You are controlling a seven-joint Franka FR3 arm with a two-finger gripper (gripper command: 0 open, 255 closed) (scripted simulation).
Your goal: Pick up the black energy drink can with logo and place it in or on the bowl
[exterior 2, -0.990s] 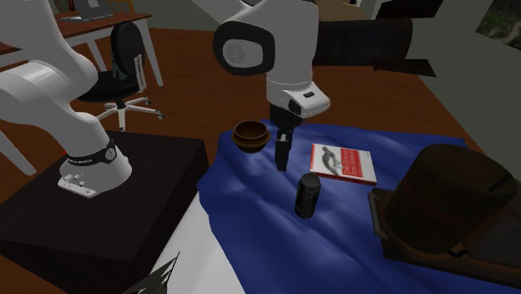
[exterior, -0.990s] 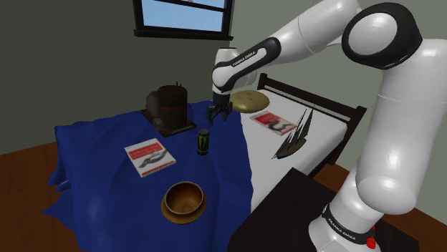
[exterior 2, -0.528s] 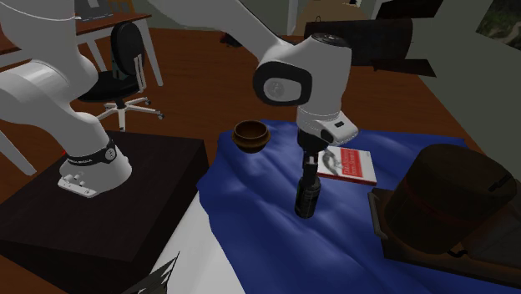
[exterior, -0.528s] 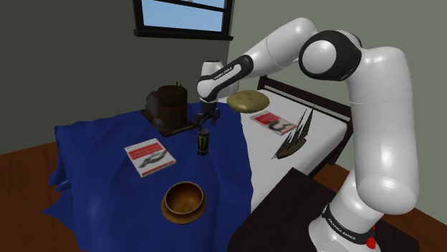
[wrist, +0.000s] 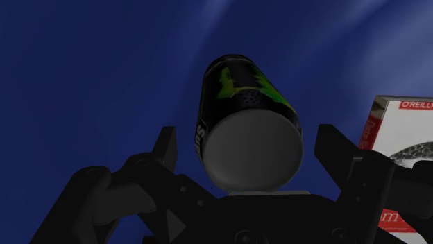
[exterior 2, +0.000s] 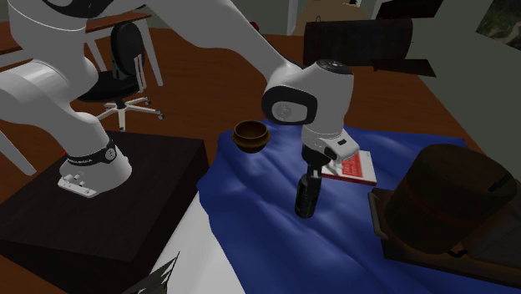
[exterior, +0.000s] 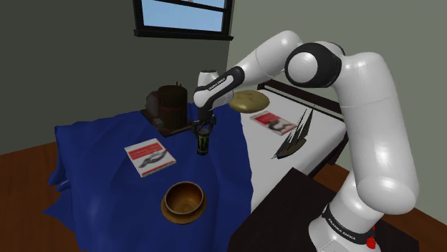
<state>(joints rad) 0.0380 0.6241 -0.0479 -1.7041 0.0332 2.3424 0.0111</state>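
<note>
Blue cloth [exterior: 100, 186] lay spread beneath the gripper [exterior: 205, 129]. Red-and-white book [wrist: 402, 138] lay flat on the cloth, near the gripper, just outside one finger. Brown bowl [exterior: 183, 200] sat on the cloth, well apart from the gripper. Black can [wrist: 250, 132] with green logo stood upright directly below the gripper, its top between the fingers [wrist: 166, 149]. Fingers stood apart, a gap on each side of the can; not clasped.

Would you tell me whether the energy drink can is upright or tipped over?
Upright: the can stands on its base on the blue cloth, its round top facing the claw.
</note>
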